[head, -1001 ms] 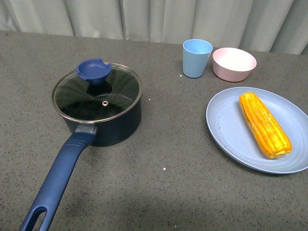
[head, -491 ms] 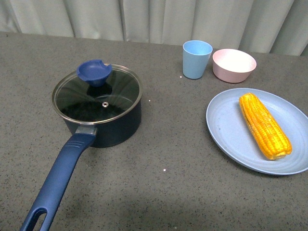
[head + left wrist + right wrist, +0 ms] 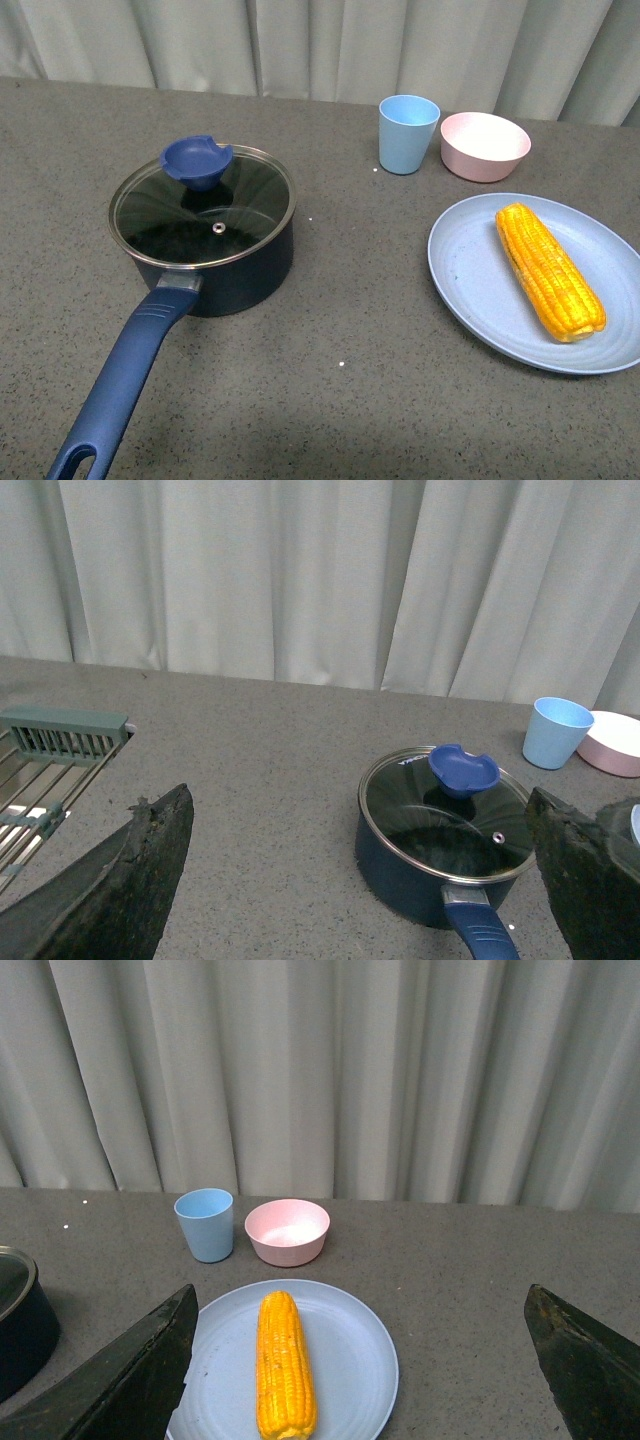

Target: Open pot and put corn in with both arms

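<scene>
The dark navy pot [image 3: 215, 268] stands on the grey table at the left, its glass lid [image 3: 203, 208] on, with a blue knob [image 3: 195, 160] and a long blue handle [image 3: 120, 385] pointing toward me. The corn [image 3: 549, 269] lies on a light blue plate [image 3: 470, 270] at the right. Neither arm shows in the front view. My left gripper [image 3: 360, 880] is open, well short of the pot [image 3: 430, 870], which is seen between its fingers. My right gripper [image 3: 365, 1360] is open above and short of the corn [image 3: 283, 1363], which lies nearer one finger.
A light blue cup [image 3: 407, 134] and a small pink bowl [image 3: 484, 146] stand behind the plate. A pale curtain hangs along the table's far edge. The left wrist view shows a metal rack [image 3: 45, 770] at the table's side.
The front view has shifted slightly, so everything sits a little lower in the picture. The pot, lid and corn have not moved on the table.
</scene>
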